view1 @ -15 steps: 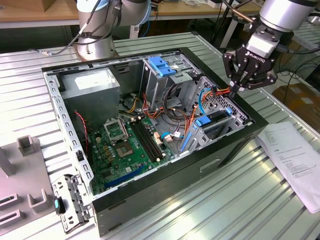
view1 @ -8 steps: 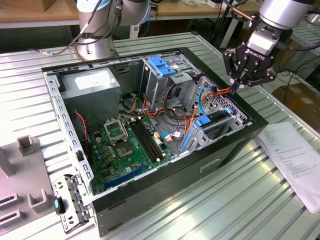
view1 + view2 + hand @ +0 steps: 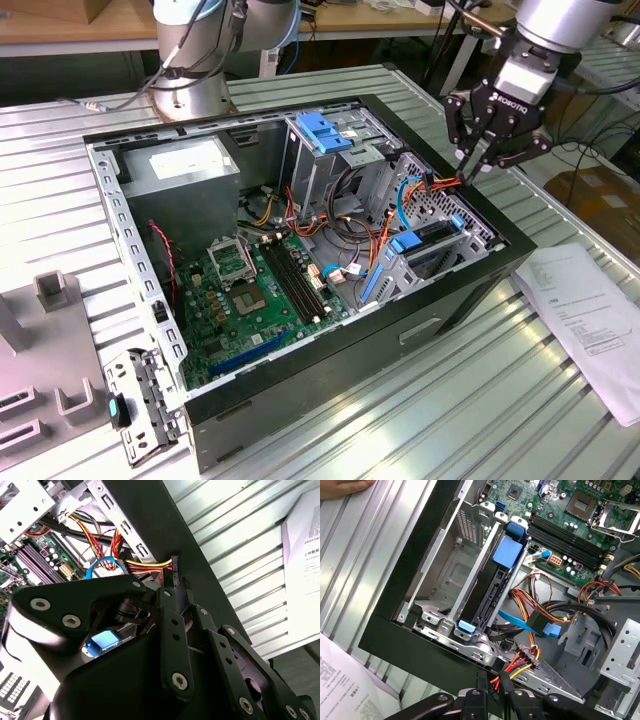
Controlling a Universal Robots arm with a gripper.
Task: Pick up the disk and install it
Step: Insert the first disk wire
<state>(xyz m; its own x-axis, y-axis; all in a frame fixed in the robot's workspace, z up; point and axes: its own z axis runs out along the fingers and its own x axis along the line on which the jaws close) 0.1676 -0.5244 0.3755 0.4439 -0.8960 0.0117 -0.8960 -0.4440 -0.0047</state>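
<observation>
Gripper (image 3: pixel 469 171) part open at the power plug (image 3: pixel 174 564); disk (image 3: pixel 487 587) (on edge in its bay (image 3: pixel 445 577)) runs lengthwise away toward the motherboard (image 3: pixel 565 535).

The case (image 3: pixel 330 375) is lying open on the counter (image 3: pixel 480 410). The disk (image 3: pixel 428 243) is sitting in the bay at the exterior view's right end, with the motherboard (image 3: pixel 255 290) lying to its left and the drive cage (image 3: pixel 325 150) standing behind. The hand (image 3: pixel 476 166) is hovering above that end's rim. 1 paper sheet (image 3: pixel 590 310) is lying further right.
</observation>
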